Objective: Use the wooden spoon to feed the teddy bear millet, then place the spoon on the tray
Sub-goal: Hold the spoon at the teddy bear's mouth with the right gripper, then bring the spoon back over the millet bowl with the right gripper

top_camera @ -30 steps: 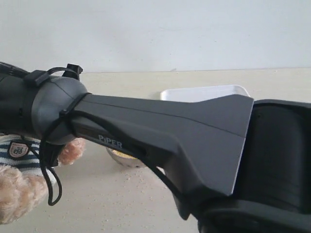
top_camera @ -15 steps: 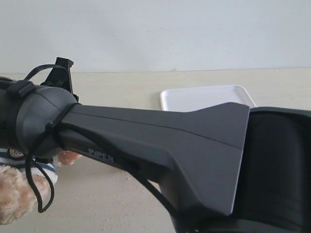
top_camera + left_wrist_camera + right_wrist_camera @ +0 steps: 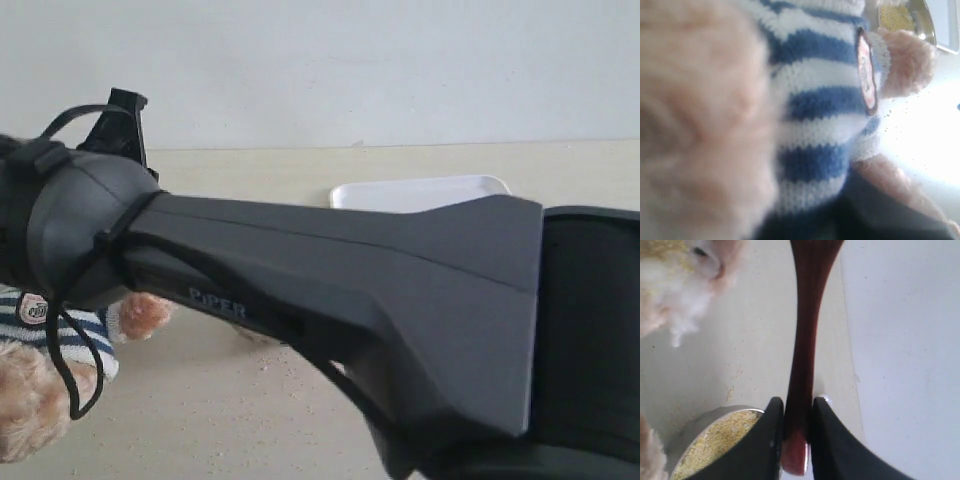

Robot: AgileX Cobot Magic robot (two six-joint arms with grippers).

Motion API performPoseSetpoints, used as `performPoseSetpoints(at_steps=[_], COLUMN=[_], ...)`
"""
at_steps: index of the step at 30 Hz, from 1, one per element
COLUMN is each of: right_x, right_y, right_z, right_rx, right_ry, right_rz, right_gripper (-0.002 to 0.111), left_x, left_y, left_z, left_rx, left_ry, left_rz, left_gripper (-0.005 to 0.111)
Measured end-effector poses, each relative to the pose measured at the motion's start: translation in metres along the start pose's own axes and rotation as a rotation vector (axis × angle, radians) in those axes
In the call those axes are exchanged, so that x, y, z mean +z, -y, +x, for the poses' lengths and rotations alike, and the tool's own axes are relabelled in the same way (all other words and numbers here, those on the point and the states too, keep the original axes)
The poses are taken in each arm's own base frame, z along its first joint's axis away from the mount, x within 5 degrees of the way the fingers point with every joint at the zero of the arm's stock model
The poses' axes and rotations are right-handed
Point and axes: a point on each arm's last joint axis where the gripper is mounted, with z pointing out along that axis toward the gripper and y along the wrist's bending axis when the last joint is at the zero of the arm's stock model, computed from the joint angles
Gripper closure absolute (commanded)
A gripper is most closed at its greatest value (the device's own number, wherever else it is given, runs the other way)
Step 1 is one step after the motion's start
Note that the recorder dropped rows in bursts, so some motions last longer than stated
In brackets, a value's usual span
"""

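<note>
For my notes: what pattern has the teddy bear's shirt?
The shirt: blue-and-white stripes, clearest in the left wrist view.

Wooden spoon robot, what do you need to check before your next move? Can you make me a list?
1. Spoon held firmly: the right gripper is shut on the handle of the wooden spoon. Ok.
2. Food in the spoon's scoop: the picture edge cuts the scoop off. Cannot tell.
3. Spoon clear of the teddy bear: its muzzle is beside the handle, not touching. Ok.
4. Room on the tray: the strip that shows is bare, but the arm hides the rest. Cannot tell.
5. Tidy table: loose millet lies near the steel bowl. Not ok.
</note>
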Motion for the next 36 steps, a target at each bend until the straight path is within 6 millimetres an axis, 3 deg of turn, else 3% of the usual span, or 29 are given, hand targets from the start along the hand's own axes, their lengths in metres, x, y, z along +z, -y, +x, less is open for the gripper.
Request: performPoseSetpoints(at_steps=[11,20,24,30,36], right_x=[-0.032,-0.034,-0.034,-0.032,-0.022], right_y=[0.061,0.11,0.105,0.081,0.068], right_z=[0.016,0.059,0.088,0.128,0.148], right_rx=[0.108,0.317,0.285,0.188,0.095], right_ry=[0.053,0.023,-0.057,-0.182,-0.264], right_rz=[-0.058,-0.278,-0.311,-0.336,-0.294], right_gripper=[0.108,0.108,0.108,0.108,0.108], left_x=[0.0,0.0,0.0,0.0,0.0], left_y=[0.0,0.0,0.0,0.0,0.0], left_z=[0.0,0.0,0.0,0.0,0.0], left_rx=[0.0,0.0,0.0,0.0,0.0], left_ry=[0.0,0.0,0.0,0.0,0.0], left_rz=[0.0,0.0,0.0,0.0,0.0], left_gripper=[0.099,0.099,0.099,0.099,0.099])
